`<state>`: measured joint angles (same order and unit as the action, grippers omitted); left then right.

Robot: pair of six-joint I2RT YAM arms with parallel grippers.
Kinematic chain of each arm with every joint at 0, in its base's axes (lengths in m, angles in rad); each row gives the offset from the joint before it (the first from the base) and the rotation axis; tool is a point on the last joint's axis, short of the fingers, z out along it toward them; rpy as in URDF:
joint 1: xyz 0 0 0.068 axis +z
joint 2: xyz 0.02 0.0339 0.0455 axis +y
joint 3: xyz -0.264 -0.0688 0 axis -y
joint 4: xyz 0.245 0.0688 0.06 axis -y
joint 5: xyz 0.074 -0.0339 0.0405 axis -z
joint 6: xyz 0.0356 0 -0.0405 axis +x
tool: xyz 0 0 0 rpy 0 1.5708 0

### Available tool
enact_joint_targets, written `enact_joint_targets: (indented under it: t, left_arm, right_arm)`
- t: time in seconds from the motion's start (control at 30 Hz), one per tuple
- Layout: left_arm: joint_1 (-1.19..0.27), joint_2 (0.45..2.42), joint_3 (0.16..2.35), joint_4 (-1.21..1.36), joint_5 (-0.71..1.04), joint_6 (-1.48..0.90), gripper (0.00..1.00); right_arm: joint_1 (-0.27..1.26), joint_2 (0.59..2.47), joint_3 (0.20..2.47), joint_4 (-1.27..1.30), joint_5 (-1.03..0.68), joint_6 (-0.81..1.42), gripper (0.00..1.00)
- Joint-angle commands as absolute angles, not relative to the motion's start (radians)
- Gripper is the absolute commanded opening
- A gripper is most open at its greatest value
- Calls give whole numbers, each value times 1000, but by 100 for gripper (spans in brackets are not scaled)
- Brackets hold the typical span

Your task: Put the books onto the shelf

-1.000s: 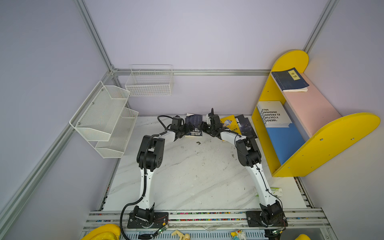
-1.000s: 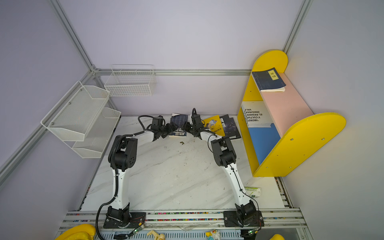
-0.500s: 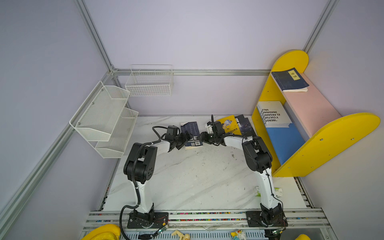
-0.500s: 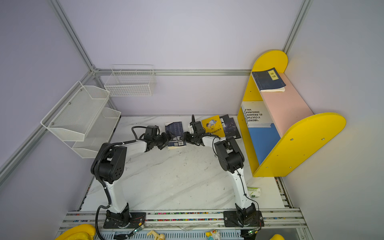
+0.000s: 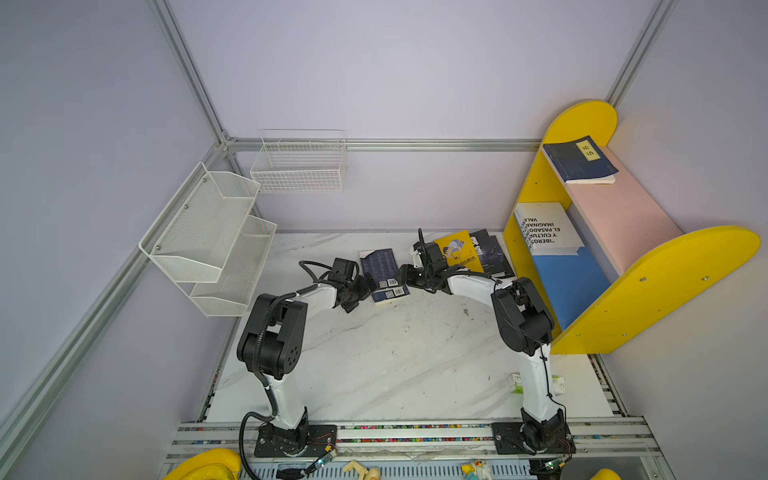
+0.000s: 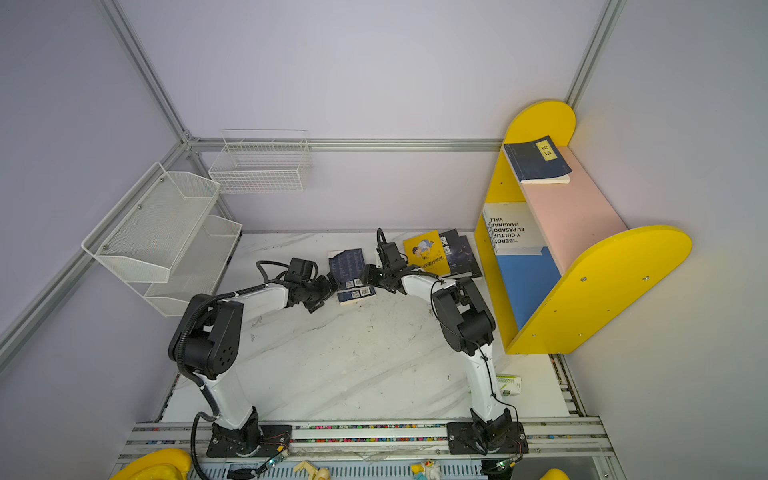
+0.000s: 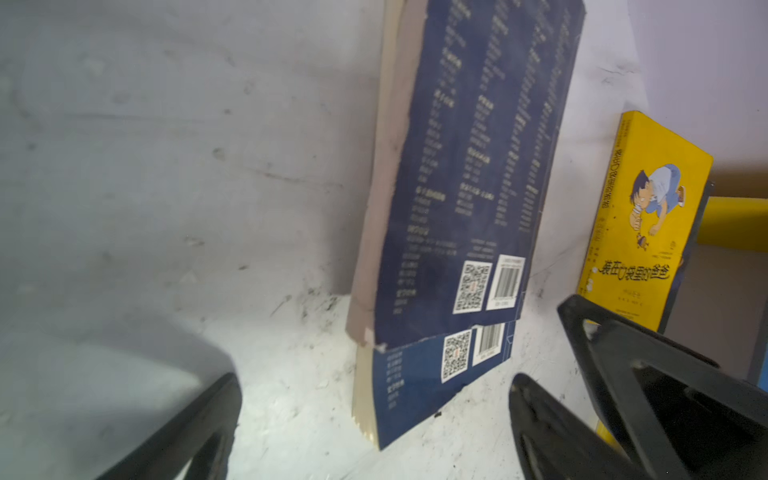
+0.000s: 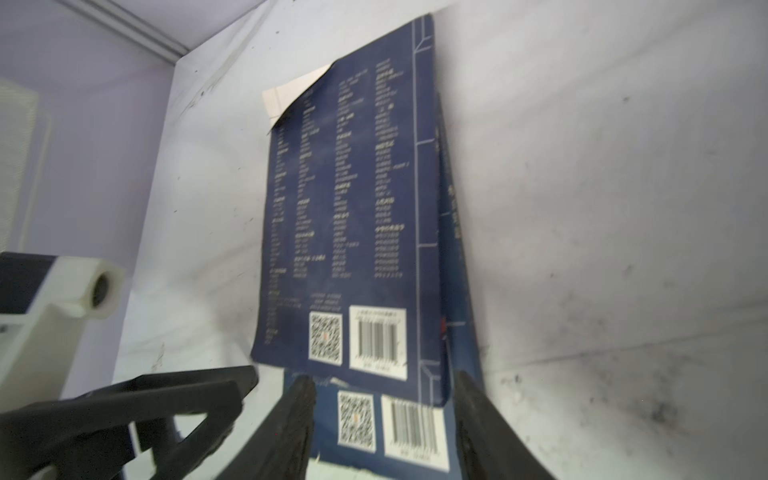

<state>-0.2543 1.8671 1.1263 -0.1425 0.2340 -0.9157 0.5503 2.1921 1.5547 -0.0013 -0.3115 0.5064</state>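
While both arms crowd the two stacked navy books (image 5: 380,268) at the back of the bench (image 5: 395,361), I see my left claw (image 7: 374,382) gaping wide, the lower book's corner between its fingers. Right claw (image 8: 382,390) sits half spread over that same end; can't tell if it pinches. Yellow book (image 5: 457,249) lies beside them. Up on the shelf (image 5: 665,282): white book (image 5: 548,228) on blue, navy book (image 5: 579,160) on pink.
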Motion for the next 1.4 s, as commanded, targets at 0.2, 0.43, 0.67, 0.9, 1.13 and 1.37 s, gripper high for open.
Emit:
enact_joint_targets:
  t: [0.2, 0.43, 0.67, 0.9, 1.13, 1.37]
  left_arm:
    - [-233, 1996, 1262, 136, 395, -976, 88]
    - [-230, 1933, 1202, 253, 425, -1046, 77]
    - [-230, 1871, 1224, 126, 395, -1010, 67]
    - [-230, 1839, 1277, -120, 268, -898, 56]
    - [-221, 1828, 1282, -143, 235, -874, 6]
    - [-216, 1763, 1327, -148, 262, -876, 0]
  right_arm:
    - [601, 2361, 1774, -57, -279, 385, 32]
    - [651, 2396, 1809, -82, -267, 364, 29]
    - [650, 2384, 1769, -52, -262, 387, 28]
    - [650, 2390, 1765, -46, -262, 392, 27]
    - [651, 2357, 1756, -31, -253, 376, 31]
    - [650, 2172, 1666, -7, -93, 290, 56]
